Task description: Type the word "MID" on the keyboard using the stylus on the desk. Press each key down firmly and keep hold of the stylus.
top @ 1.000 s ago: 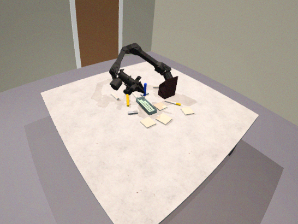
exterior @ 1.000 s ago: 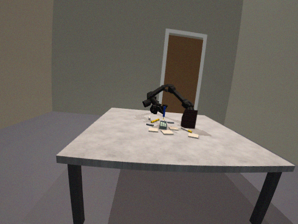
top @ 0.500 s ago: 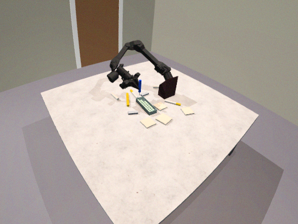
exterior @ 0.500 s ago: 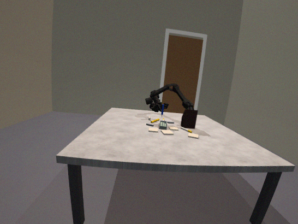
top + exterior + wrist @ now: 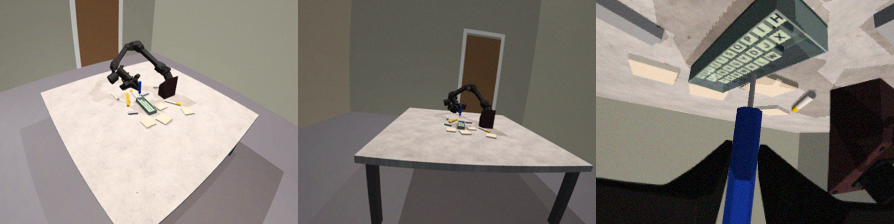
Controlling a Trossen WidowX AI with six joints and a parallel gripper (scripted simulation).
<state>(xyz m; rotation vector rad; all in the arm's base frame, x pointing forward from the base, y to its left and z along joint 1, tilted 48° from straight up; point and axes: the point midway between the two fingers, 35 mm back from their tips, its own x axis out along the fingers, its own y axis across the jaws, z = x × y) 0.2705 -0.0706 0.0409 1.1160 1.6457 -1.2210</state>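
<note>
The blue stylus (image 5: 139, 87) (image 5: 460, 110) (image 5: 743, 175) is held near upright, its thin grey tip pointing down. My gripper (image 5: 745, 148) is shut on it, one black finger on each side. The dark green keyboard (image 5: 137, 101) (image 5: 461, 127) (image 5: 811, 27) with pale keys lies on the table. In the top and exterior views the stylus tip is above the keyboard's far end and apart from it. In the wrist view the tip overlaps the keyboard's lower edge; H, I, P, X, J and D are readable, while other letters are small or blurred.
A dark block (image 5: 167, 87) (image 5: 487, 119) (image 5: 856, 125) stands by the arm's base. Several cream notes (image 5: 164, 119) (image 5: 451, 130) lie around the keyboard. A yellow marker (image 5: 127, 99) (image 5: 453, 120), a white-and-yellow marker (image 5: 172, 102) and a grey bar (image 5: 132, 112) lie nearby.
</note>
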